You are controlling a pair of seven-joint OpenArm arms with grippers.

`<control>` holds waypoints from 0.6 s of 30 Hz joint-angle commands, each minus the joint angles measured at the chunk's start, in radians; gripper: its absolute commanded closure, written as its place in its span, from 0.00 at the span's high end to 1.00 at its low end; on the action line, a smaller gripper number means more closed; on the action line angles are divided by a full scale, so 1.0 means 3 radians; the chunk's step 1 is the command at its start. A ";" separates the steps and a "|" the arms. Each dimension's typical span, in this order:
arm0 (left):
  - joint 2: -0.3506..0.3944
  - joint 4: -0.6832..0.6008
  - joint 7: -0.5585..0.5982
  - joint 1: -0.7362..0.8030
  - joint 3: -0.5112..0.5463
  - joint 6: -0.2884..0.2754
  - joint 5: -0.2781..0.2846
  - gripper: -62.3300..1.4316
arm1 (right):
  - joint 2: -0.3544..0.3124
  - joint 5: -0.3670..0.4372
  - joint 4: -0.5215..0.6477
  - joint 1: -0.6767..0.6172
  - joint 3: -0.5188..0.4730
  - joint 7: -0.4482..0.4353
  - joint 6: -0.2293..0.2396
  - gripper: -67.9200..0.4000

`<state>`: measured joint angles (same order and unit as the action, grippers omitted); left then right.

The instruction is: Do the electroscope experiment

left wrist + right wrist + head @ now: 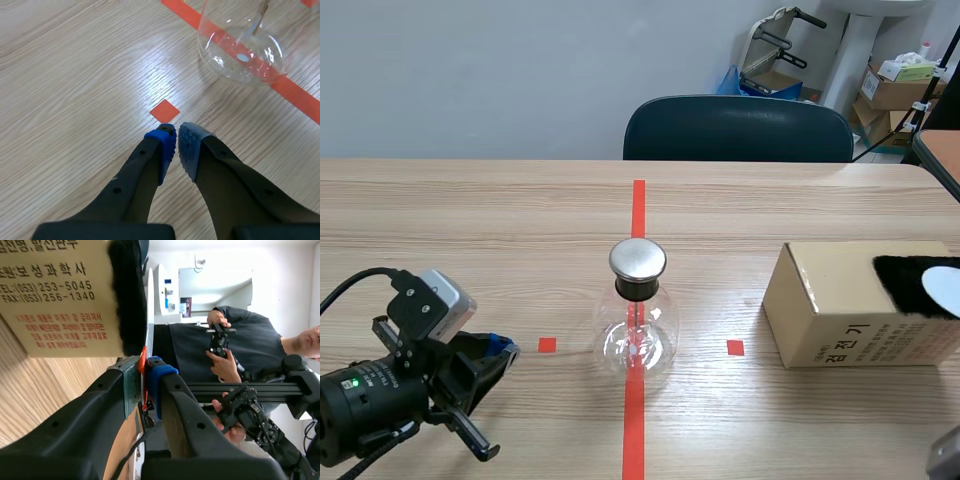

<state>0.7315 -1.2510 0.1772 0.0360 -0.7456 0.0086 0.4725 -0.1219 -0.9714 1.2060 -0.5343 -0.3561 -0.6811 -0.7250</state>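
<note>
The electroscope, a round glass flask (pixel 638 335) with a metal cap (pixel 638 259), stands on the orange-red centre line. My left gripper (pixel 500 350) lies low on the table to the flask's left. In the left wrist view it (pixel 177 137) is shut on nothing, its blue pads (pixel 167 150) over an orange square, with the flask (pixel 242 50) ahead of it. A cardboard box (pixel 840 310) on the right carries a black fur piece (pixel 910 285). My right gripper (pixel 145 362) is shut on a white disc, near the box (pixel 55 295); fur (pixel 127 295) shows ahead.
A dark chair (pixel 738 128) stands behind the table's far edge. Boxes and clutter (pixel 900 85) sit in the back right corner. A person in a dark shirt (pixel 225 350) holding hand controls appears in the right wrist view, beyond the table.
</note>
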 commanded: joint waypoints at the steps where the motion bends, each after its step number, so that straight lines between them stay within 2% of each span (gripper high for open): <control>1: 0.0004 -0.0066 0.0070 0.0008 0.0018 -0.0014 0.0010 0.13 | -0.0008 -0.0055 0.0017 0.0050 -0.0019 0.0058 -0.0193 0.02; 4: 0.0014 -0.0071 0.0164 0.0010 0.0018 -0.0127 0.0018 0.14 | -0.0009 -0.0156 -0.0064 0.0066 -0.0017 0.0144 -0.0193 0.02; 6: 0.0050 -0.0117 0.0225 0.0010 0.0018 -0.0181 0.0111 0.14 | -0.0009 -0.0219 -0.0103 0.0066 -0.0015 0.0158 -0.0193 0.02; 10: 0.0170 -0.0284 0.0392 0.0031 0.0018 -0.0212 0.0460 0.24 | 0.0000 -0.0338 -0.0128 0.0061 -0.0015 0.0257 -0.0193 0.02; 12: 0.0242 -0.0370 0.0530 0.0065 0.0019 -0.0214 0.0655 0.26 | 0.0000 -0.0354 -0.0128 0.0062 -0.0015 0.0306 -0.0193 0.02; 14: 0.0308 -0.0443 0.0675 0.0113 0.0019 -0.0214 0.0763 0.25 | 0.0000 -0.0354 -0.0128 0.0062 -0.0014 0.0303 -0.0193 0.02; 18: 0.0416 -0.0549 0.0834 0.0209 0.0019 -0.0212 0.0771 0.26 | 0.0000 -0.0354 -0.0128 0.0055 0.0017 -0.0076 -0.0193 0.02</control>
<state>0.8520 -1.3998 0.4061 0.0898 -0.7433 -0.0536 0.7071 -0.1219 -1.0813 1.1549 -0.5140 -0.3557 -0.6910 -0.7265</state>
